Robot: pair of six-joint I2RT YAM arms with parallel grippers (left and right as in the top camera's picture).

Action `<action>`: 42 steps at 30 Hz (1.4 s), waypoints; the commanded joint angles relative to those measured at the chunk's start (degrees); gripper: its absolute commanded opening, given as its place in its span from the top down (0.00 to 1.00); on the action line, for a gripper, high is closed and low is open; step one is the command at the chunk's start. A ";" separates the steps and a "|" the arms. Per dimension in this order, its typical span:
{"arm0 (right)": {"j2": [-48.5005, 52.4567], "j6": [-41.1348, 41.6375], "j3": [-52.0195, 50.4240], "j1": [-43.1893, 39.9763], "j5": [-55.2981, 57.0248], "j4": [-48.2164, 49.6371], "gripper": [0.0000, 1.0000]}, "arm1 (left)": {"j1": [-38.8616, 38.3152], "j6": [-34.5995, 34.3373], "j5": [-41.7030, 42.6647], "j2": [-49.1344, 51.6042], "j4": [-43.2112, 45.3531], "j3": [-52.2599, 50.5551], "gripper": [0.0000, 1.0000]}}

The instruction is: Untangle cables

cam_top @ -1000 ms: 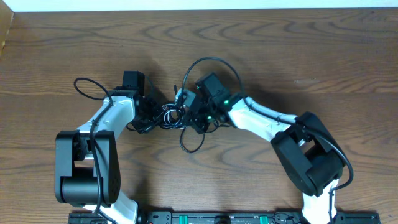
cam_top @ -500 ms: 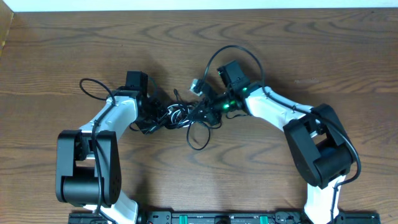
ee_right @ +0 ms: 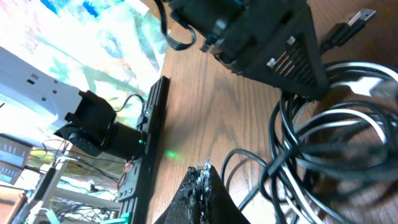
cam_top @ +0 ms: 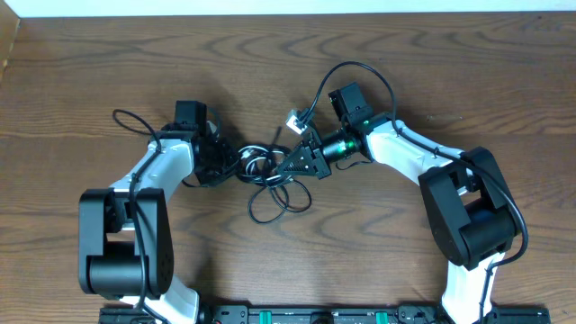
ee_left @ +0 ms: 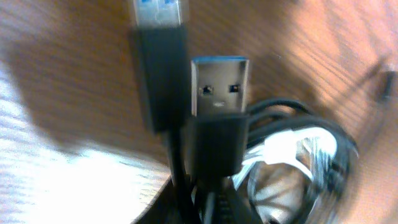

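While the left hand (cam_top: 219, 158) and the right hand (cam_top: 286, 165) faced each other low over the brown wood-grain bench (cam_top: 432, 54), the tangle of thin black and white cords (cam_top: 259, 169) lay on the bench between them, reaching up to both. The right hand's fingers (ee_right: 200, 186) were drawn together into one dark tip. Whether a cord was pinched between them could not be told. Just ahead of that tip, black cords ran in several overlapping loops, with a white cord (ee_right: 368, 84) threaded through them. Two loose black loops (cam_top: 279, 200) spilled out of the tangle on the side of the right hand nearer the robot's base, flat on the wood. The right hand's small pale wrist camera (cam_top: 294, 121) showed on its far side, apart from the knot.

The left hand's fingers showed dark and blurred at the bottom of its own wrist view, and from overhead it was too dark to tell how wide it stood. Very close in front of it, two black rectangular USB plugs stood side by side. Both had bare metal shells and showed blue at their tips. Behind them, white and black cords coiled, blurred.
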 commanded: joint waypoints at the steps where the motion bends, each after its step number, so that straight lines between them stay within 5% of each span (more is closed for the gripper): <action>1: -1.07 2.05 0.11 -0.17 3.93 0.00 0.99 | -0.07 8.04 4.87 -5.66 0.00 0.39 0.66; 4: -1.07 2.64 0.11 0.46 7.58 0.98 0.94 | -0.07 7.19 4.66 -9.51 -0.46 0.39 0.53; 7: -1.07 5.16 0.11 1.46 10.93 2.75 0.69 | -0.07 6.19 4.66 -12.20 -0.70 0.44 0.49; 21: -1.07 8.63 0.11 10.32 35.17 -1.70 0.66 | -1.31 6.43 8.26 -7.91 -4.28 0.42 0.49; 27: -1.07 9.81 0.11 10.84 36.87 -1.77 0.67 | -3.72 1.68 8.83 -3.93 -2.43 0.42 0.49; 30: -1.07 10.08 0.11 10.93 37.51 -2.14 0.78 | -5.14 -0.55 10.27 -1.36 -1.01 0.42 0.51; 42: -1.07 12.22 0.11 12.46 43.01 -2.71 0.81 | -5.62 -4.83 10.27 1.84 0.17 0.42 0.56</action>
